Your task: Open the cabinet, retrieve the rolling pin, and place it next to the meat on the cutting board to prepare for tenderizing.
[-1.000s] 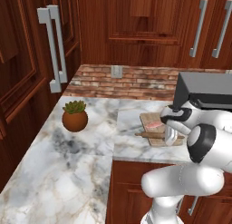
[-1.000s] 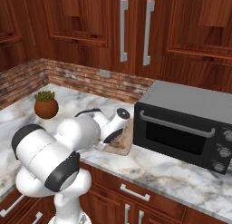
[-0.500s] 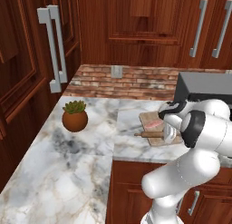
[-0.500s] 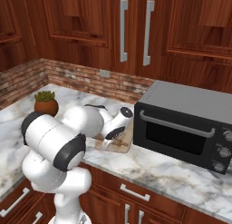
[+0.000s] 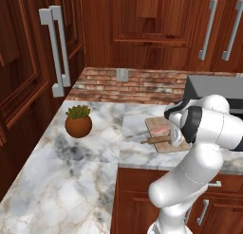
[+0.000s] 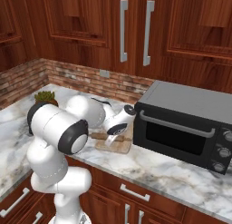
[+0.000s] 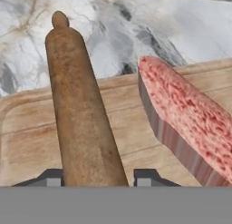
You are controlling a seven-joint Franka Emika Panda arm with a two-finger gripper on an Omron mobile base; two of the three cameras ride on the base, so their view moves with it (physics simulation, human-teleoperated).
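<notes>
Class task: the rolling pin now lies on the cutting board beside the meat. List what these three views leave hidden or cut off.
- Rolling pin: near end cut off by the hand view's bottom edge; the arm hides its far half in the left base view.
- Cutting board: mostly behind the arm in the right base view.
- Meat: right end cut off in the hand view.
- Gripper: just the fingertips show.

The arm (image 5: 199, 148) is glossy white, built of rounded, bulbous segments; dark bands ring its joints.
</notes>
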